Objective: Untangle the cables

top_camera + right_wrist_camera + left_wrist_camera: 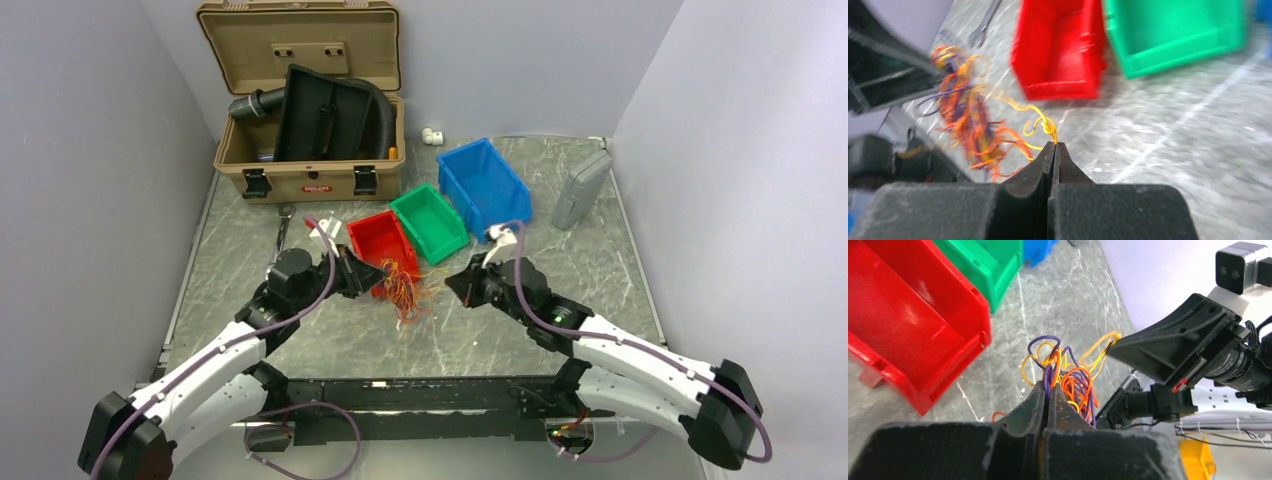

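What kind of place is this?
Probably a robot lab's test booth: a table boxed in by plain walls, a red bin, green bin and blue bin, and a tan tool case.

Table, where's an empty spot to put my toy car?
Bare table lies on the right, between the blue bin, the grey case and the right gripper. Another free strip runs nearer than the cables, before the black base rail. Crowded: the middle, where red bin, green bin, cables, left gripper and right gripper meet.
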{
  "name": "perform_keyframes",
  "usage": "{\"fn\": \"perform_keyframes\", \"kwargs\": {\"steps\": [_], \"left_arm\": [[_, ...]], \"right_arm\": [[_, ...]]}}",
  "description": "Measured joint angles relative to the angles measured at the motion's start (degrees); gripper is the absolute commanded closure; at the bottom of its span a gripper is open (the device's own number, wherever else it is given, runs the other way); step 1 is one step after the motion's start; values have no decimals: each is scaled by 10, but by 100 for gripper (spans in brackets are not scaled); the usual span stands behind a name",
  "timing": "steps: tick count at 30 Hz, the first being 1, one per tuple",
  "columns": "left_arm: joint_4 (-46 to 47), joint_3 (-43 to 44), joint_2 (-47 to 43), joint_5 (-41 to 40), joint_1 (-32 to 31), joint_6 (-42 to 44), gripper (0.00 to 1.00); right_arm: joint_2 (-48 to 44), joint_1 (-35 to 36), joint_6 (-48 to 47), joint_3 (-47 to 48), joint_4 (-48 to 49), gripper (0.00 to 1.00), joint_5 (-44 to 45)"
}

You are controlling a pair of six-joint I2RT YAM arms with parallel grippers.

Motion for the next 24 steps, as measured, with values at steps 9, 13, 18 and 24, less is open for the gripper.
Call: {"fn": "perform_keyframes", "kwargs": {"steps": [9,13,18,24], "left_arm": [[-63,0,-44,-49,2,20,100],[-53,0,-30,-32,4,22,100],[-12,0,-2,5,4,15,100],[31,0,18,31,4,-1,100]], "right_arm": [[-78,-71,41,-33,-85,17,74],[-70,-79,2,-42,-57,11,-21],[-1,-58,-32,-32,22,16,-155],[86,6,-54,7,58,16,-200]]}}
